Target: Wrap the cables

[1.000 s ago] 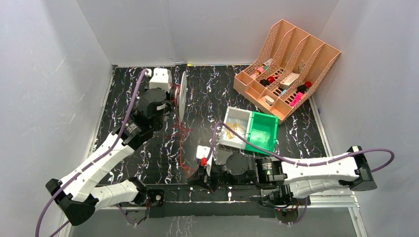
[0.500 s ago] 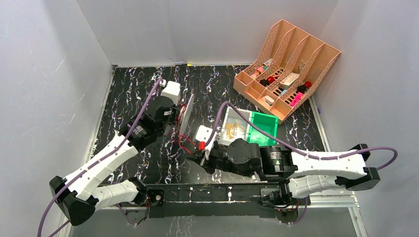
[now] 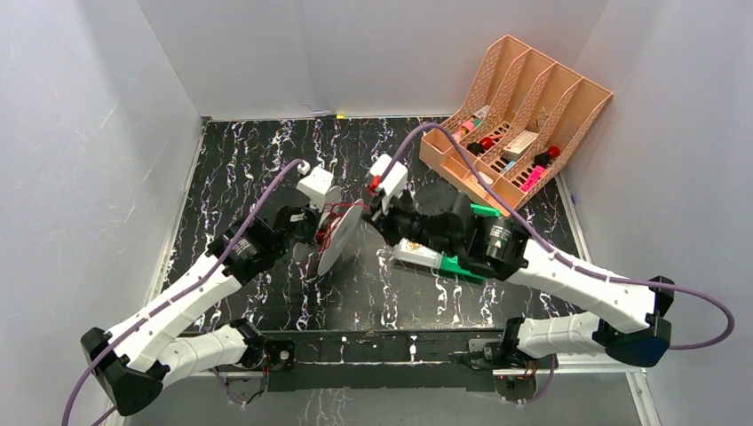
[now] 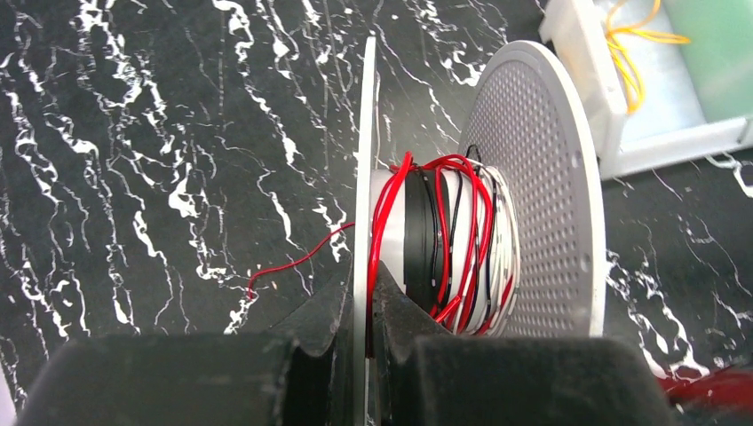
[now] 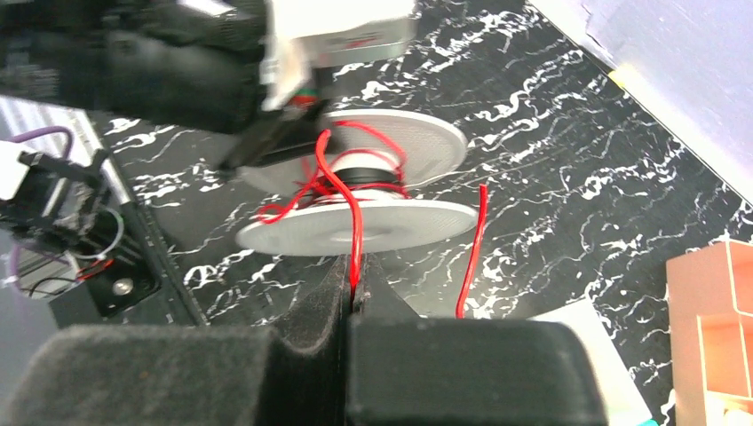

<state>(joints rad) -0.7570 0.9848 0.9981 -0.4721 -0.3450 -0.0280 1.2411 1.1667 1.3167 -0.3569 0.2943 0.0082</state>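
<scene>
A white spool with two round flanges sits above the middle of the table, wound with red, black and white cable. My left gripper is shut on the rim of one flange; the other, perforated flange stands to its right. My right gripper is shut on the red cable, which runs taut up to the spool. A loose red end hangs beside it. In the top view the right gripper is just right of the spool.
A peach desk organizer with small items stands at the back right. A white tray and green bin lie under my right arm. Grey walls close in the black marbled table.
My right gripper has swung from the front of the table up and back to the spool's right, pulling the red cable. My left arm has brought the spool forward and right and tilted it.
</scene>
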